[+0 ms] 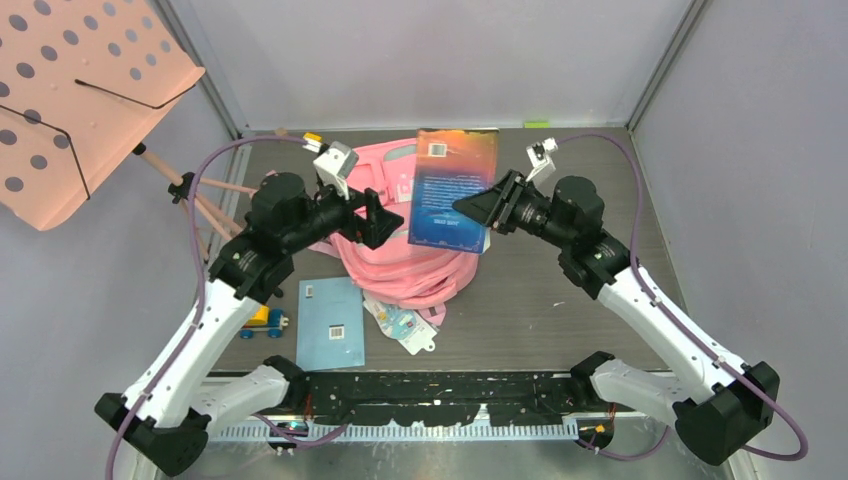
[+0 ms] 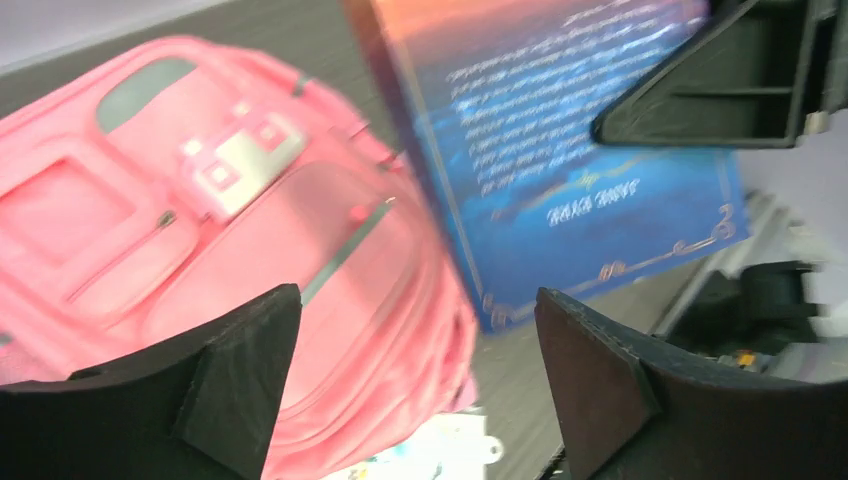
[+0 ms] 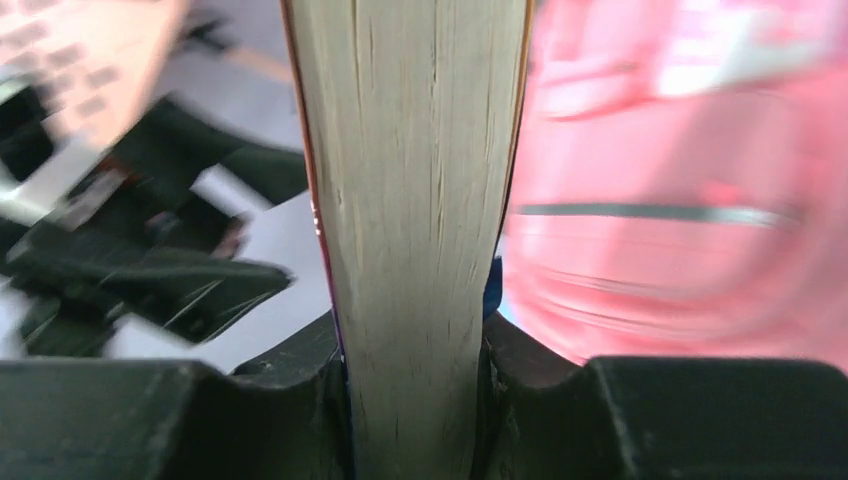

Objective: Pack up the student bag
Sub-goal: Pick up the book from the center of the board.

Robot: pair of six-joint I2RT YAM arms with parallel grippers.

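Grey table (image 1: 560, 300) between pale walls bears the student bag (image 1: 400, 268), slumped at its middle. Above it a blue book (image 1: 450, 185) is pinched by the right gripper (image 1: 470, 206). The left gripper (image 1: 385, 220), jaws spread, holds nothing. The book is probably being loaded, so next the bag's opening needs holding wide.

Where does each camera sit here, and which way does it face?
Top external: above and behind the arms, looking down at the table; both arms show, bases at the bottom.
Left wrist: on the left arm, facing the student bag and book; the open left hand frames it.
Right wrist: looks along the right hand, shut on the book's page edge.
All three views share the book and student bag.
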